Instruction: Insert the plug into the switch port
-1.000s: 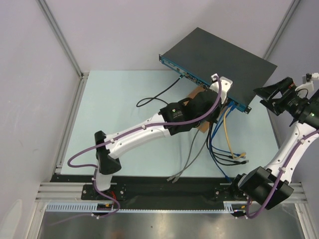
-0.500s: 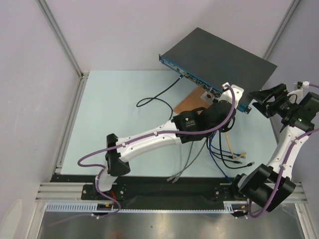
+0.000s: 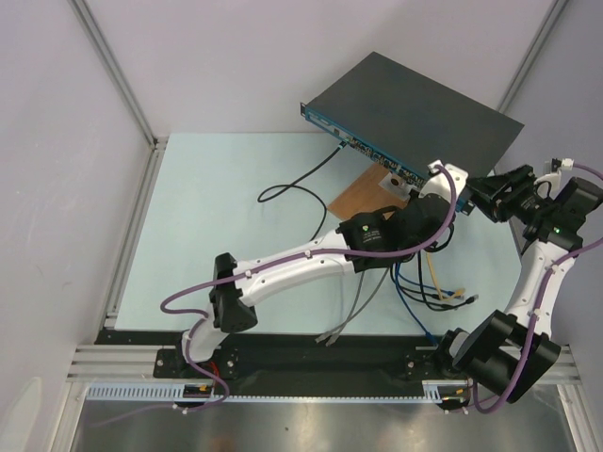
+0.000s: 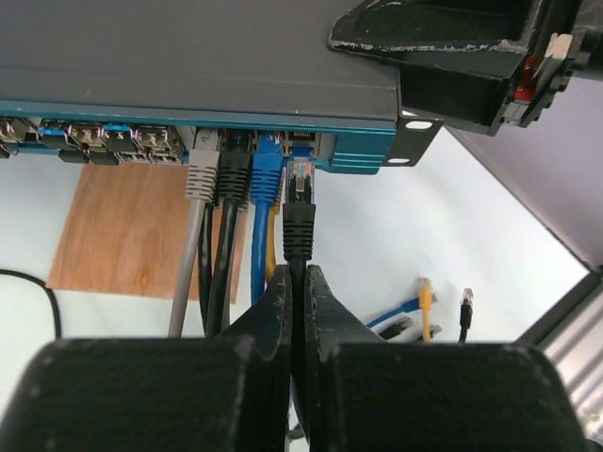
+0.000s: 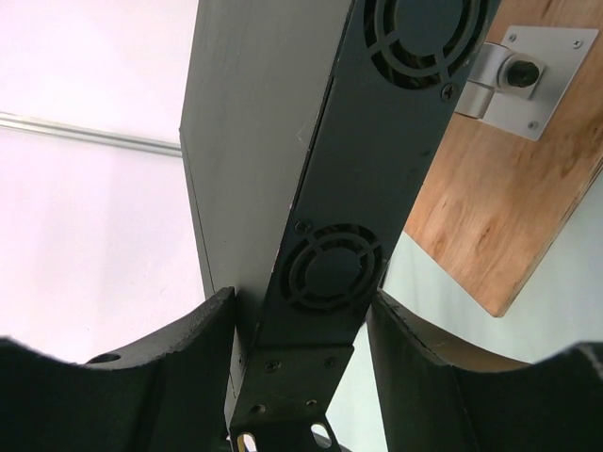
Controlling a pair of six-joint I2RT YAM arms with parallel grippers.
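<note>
Plug, black, pinched just behind its body by the closed left claw, has travelled rightward to a socket near the right end of the switch, tip entering but apparently unseated, while the right claw has narrowed astride the switch's end, grip unconfirmed, probably to brace it as the plug goes in.

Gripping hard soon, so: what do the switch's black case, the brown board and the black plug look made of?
Wide flat black switch box: probably painted sheet metal, matte; punched fan grilles, screws. Brown rectangular board: wood or plywood, visible grain. Black plug with clear tip: likely plastic, translucent tip, matte boot.
</note>
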